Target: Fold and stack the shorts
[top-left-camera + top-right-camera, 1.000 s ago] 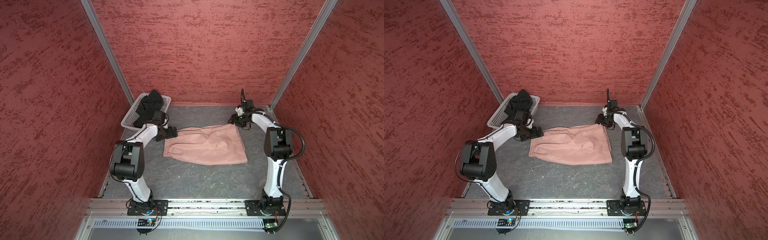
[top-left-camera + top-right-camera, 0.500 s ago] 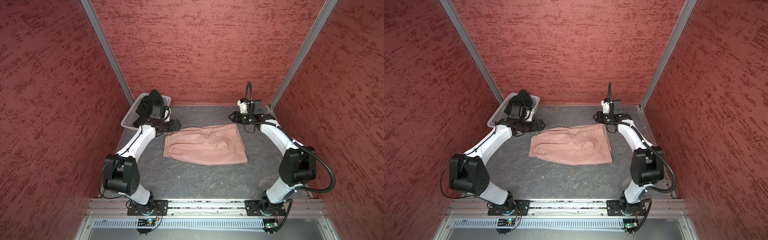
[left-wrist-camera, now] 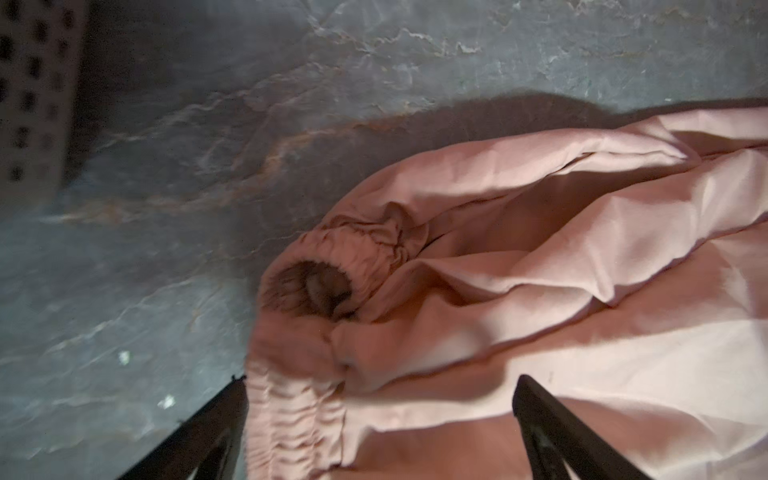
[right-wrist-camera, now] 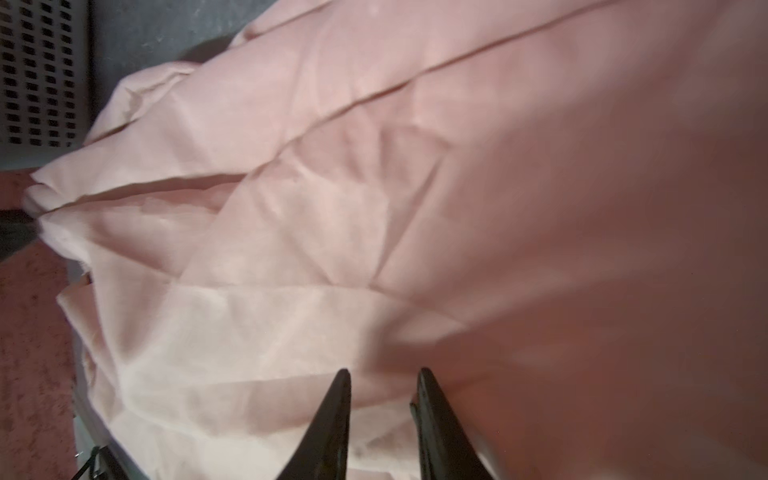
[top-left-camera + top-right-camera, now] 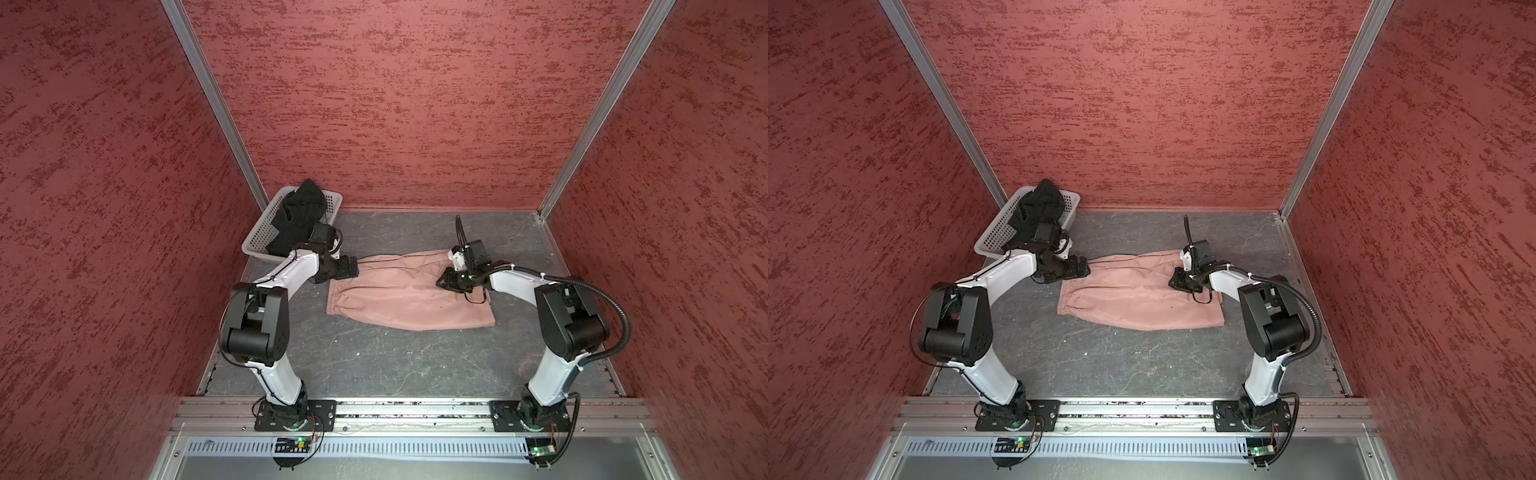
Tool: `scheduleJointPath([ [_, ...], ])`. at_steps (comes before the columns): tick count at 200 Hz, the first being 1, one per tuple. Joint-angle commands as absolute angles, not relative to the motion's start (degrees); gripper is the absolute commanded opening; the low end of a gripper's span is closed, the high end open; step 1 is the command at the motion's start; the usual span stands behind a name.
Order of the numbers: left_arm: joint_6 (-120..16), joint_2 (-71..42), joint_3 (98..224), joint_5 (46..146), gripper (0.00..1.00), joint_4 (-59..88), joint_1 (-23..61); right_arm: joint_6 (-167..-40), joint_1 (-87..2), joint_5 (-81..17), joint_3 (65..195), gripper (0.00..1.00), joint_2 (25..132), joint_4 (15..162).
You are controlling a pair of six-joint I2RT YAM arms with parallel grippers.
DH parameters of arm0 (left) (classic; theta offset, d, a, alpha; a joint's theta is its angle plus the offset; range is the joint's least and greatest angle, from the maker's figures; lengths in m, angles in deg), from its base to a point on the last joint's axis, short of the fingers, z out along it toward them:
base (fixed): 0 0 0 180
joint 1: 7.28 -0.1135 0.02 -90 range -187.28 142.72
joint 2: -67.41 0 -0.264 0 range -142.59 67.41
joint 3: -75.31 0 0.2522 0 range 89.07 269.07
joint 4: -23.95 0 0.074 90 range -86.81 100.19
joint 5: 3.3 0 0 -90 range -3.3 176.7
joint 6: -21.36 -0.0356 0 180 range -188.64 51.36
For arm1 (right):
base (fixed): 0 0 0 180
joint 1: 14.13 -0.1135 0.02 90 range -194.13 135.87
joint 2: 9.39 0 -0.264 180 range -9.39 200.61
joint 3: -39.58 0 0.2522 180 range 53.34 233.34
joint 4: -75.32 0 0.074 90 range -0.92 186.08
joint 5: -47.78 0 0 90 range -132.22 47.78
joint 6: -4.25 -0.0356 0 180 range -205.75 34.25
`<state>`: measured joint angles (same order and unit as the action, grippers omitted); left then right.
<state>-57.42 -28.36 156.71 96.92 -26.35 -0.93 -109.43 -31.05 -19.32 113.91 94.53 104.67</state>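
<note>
- Well, in both top views the pink shorts (image 5: pixel 399 299) (image 5: pixel 1133 303) lie spread on the grey table (image 5: pixel 395 361) (image 5: pixel 1100 361), gathered waistband (image 5: pixel 334 299) toward the left arm and leg ends toward the right arm
- Also there, the black shorts (image 5: pixel 299 212) (image 5: pixel 1038 208) sit bunched in the white basket (image 5: pixel 259 239) (image 5: pixel 990 243) at the far left corner, well apart from the pink pair
- Low at the far corner of the waistband is the left hand (image 5: pixel 352 267) (image 5: pixel 1084 268); the right hand (image 5: pixel 444 283) (image 5: pixel 1173 282) is down over the pink shorts, a little right of their middle
- From the left wrist, the left hand (image 3: pixel 380 379) is released, its fingers (image 3: pixel 552 424) spread wide with the waistband (image 3: pixel 291 415) and loose cloth lying between them, nothing pinched; a bit of basket wall (image 3: pixel 33 83) shows at the edge
- From the right wrist, the right hand (image 4: pixel 384 371) has its fingers (image 4: pixel 332 415) standing close with a narrow gap, tips just over the pink shorts (image 4: pixel 332 187); I cannot tell whether any cloth is pinched
</note>
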Motion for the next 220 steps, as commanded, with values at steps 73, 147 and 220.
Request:
scheduleJointPath([
  [73, -44.83, -15.45, 136.71, 108.69, 1.00, -18.22, -6.37, -106.53, -20.84, -16.23, 114.50, 0.37, 90.81, 108.34],
  [147, -46.69, -14.97, 136.73, 116.48, 1.00, -16.69, -12.82, -99.52, -45.42, -20.76, 114.80, 0.60, 81.91, 98.52],
  [220, -42.03, -4.50, 132.40, 125.46, 0.99, -13.64, -27.18, -78.26, -71.04, -46.37, 116.51, 0.81, 87.07, 94.31],
])
